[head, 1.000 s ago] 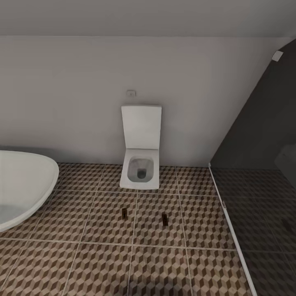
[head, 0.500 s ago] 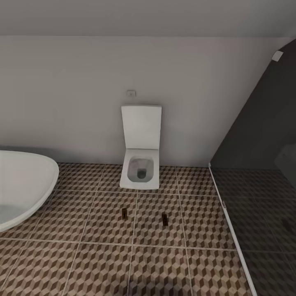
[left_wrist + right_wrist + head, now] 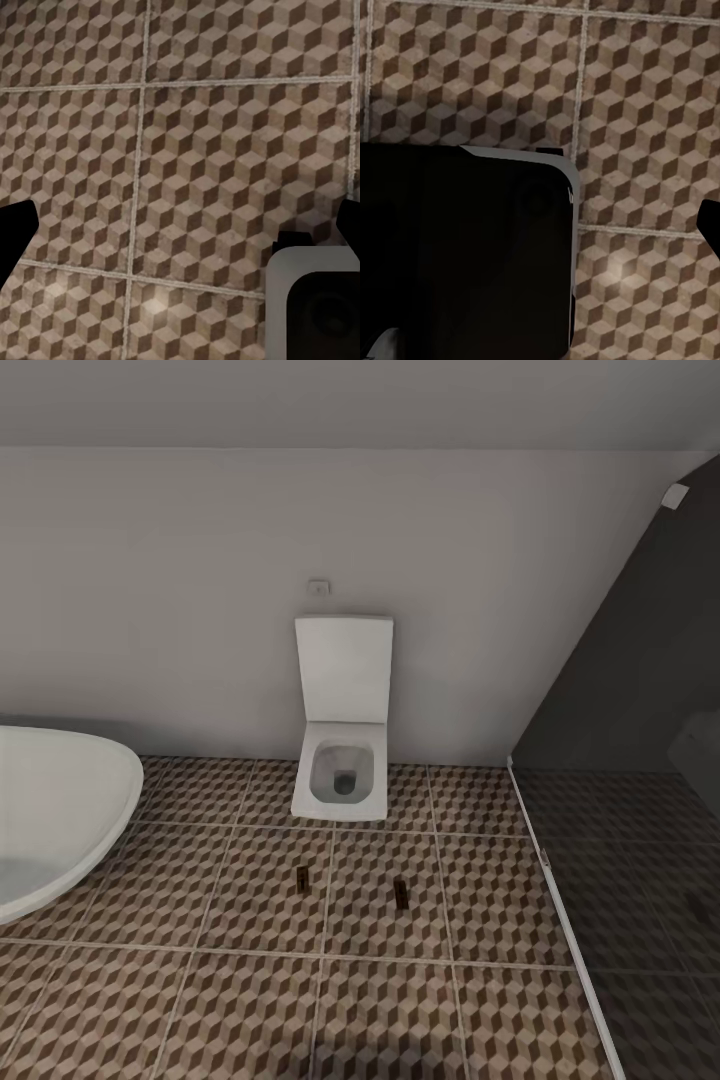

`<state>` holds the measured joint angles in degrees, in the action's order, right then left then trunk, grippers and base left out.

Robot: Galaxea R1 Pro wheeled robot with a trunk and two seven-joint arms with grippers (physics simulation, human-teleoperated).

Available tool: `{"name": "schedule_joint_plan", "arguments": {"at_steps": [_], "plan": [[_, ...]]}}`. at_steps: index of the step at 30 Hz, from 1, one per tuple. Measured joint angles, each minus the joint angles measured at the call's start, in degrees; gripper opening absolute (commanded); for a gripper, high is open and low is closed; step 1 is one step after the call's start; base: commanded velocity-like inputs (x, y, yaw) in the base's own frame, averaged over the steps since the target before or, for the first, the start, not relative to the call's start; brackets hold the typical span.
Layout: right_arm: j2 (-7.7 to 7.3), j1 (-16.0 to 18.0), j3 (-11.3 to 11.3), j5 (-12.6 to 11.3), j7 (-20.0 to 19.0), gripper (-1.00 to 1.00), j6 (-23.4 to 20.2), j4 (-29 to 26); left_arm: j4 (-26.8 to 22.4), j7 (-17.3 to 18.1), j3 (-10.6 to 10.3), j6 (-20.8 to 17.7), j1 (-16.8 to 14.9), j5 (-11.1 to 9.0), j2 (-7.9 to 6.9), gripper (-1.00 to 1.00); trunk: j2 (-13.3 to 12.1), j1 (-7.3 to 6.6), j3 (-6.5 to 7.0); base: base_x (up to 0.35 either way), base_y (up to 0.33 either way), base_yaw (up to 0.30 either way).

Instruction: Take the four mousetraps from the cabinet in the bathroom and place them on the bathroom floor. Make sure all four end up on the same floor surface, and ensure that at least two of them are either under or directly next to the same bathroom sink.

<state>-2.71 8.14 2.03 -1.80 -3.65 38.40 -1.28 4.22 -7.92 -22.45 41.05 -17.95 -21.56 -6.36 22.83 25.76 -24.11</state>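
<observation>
**Tools Hang Over Patterned Tiles as Two Traps Wait by the Toilet**

Left tool [image 3: 180, 232] pointed down at the bathroom floor [image 3: 180, 135], its dark fingertips [image 3: 15, 232] showing at opposite edges of the left wrist view with bare cube-patterned tile between them: spread wide and carrying nothing. A grey, rounded part of the robot's own body sat just beside one fingertip. The right tool's wrist view was half covered by a dark, rounded panel, with one fingertip [image 3: 711, 225] at the edge; whether that tool was released or clenched could not be told.

Ahead of both tools, in the head view, two mousetraps [image 3: 302, 876] [image 3: 401, 892] lay flat on the same tiled floor, well apart from each other and short of the white toilet [image 3: 343, 760]. A white basin or tub rim [image 3: 70, 810] curved in off to the left tool's side, and a dark glass partition [image 3: 620, 760] closed off the right.

Judging by the task, the pair on the floor were set down there deliberately, but they appeared nearer the toilet than any sink, so that condition looked unmet. Only two of the four traps could be seen on the tiles.
</observation>
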Motion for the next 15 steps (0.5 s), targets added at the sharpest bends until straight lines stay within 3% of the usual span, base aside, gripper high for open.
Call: {"name": "schedule_joint_plan", "arguments": {"at_steps": [15], "plan": [[0.00,0.0,0.0,0.0,0.0,1.00,0.0,0.0,0.0,0.0,0.0,0.0,0.0,0.0,0.02,1.00,0.0,0.00,0.00,0.000,0.000,0.000]]}}
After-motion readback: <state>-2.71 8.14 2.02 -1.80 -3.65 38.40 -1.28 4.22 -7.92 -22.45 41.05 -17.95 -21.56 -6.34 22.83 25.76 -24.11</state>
